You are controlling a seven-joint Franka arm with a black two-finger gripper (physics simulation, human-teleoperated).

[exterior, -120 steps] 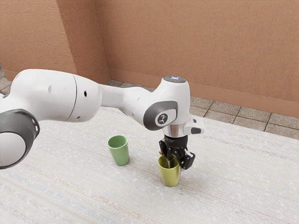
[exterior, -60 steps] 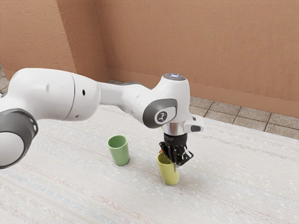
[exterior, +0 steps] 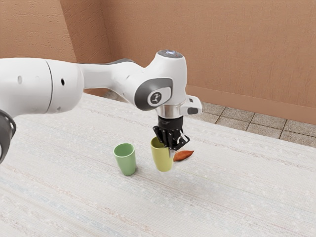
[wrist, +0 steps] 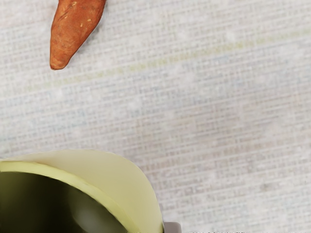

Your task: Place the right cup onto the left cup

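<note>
pincer (exterior: 171, 149): gripping yellow cup (exterior: 161, 160) by rim
yellow cup: upright, above worktop (exterior: 237, 197)
green cup (exterior: 126, 162): upright on worktop, near yellow cup
sweet potato (exterior: 183, 155): 1, on worktop

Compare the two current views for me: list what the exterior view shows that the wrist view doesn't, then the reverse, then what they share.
From the exterior view: the green cup, the white arm, the black end effector, the brown wall and the tiled floor.

From the wrist view: pale flecks on the sweet potato, and a close look down into the dark inside of the yellow cup.

In both: the yellow cup, the sweet potato and the pale, streaked table surface.
</note>
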